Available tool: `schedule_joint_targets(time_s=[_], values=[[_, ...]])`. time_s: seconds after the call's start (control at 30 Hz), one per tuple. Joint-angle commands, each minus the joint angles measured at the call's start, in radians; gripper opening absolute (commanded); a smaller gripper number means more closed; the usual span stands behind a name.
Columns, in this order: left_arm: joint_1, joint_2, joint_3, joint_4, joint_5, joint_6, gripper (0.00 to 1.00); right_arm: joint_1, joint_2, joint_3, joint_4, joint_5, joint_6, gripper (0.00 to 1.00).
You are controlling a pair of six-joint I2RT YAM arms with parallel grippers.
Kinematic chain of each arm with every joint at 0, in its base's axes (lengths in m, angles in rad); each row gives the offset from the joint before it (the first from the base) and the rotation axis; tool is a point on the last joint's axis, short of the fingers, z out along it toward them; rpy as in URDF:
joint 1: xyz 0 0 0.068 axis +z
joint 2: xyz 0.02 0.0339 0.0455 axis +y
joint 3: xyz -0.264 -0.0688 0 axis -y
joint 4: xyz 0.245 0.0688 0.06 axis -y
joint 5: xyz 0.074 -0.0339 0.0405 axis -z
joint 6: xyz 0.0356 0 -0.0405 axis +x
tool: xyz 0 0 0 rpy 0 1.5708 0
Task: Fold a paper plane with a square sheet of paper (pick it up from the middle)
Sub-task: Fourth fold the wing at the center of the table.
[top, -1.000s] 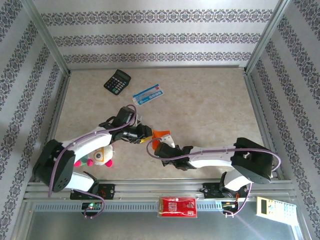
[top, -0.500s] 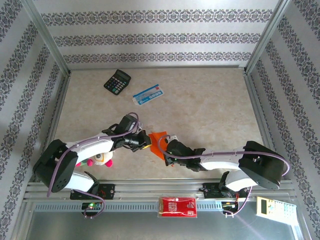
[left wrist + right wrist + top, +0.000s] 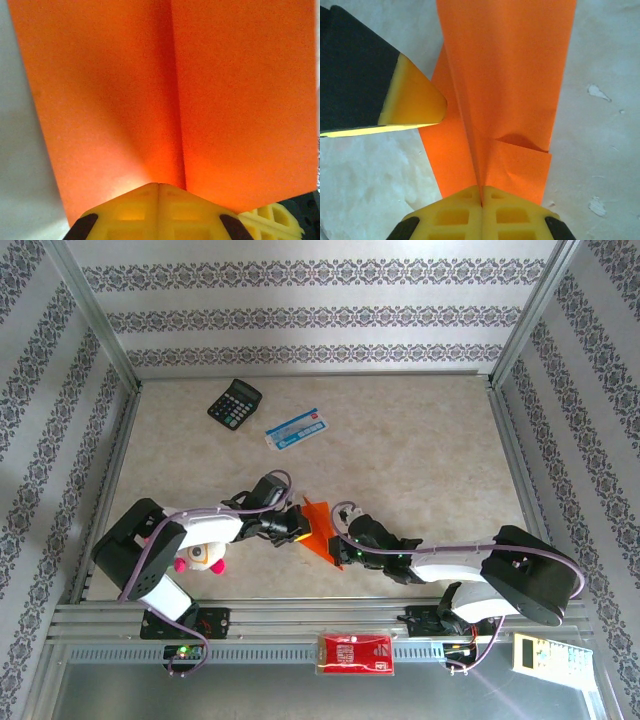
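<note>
Your left gripper [image 3: 293, 525] and right gripper [image 3: 340, 548] are both clamped shut on the square sheet of paper [image 3: 318, 530], which sits between them at the near middle of the desk [image 3: 430, 440]. Centre crease in, one small flap turned. Nose and wing folds look undone.

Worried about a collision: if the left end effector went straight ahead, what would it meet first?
The left end effector, shut on the orange paper, would likely meet the right end effector just across the sheet, though depth is unclear.
</note>
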Motion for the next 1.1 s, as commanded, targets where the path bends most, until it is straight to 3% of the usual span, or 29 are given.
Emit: schedule_joint_targets(time_s=[0.0, 0.57, 1.07], values=[[-0.013, 0.027, 0.031, 0.052, 0.001, 0.003, 0.0, -0.01, 0.01, -0.029, 0.081, -0.044, 0.045, 0.0], [-0.013, 0.094, 0.005, 0.045, -0.015, 0.029, 0.0, -0.065, 0.075, -0.097, 0.258, -0.103, 0.167, 0.0], [-0.012, 0.102, 0.018, -0.005, -0.029, 0.069, 0.0, -0.119, 0.065, -0.103, 0.259, -0.179, 0.192, 0.0]])
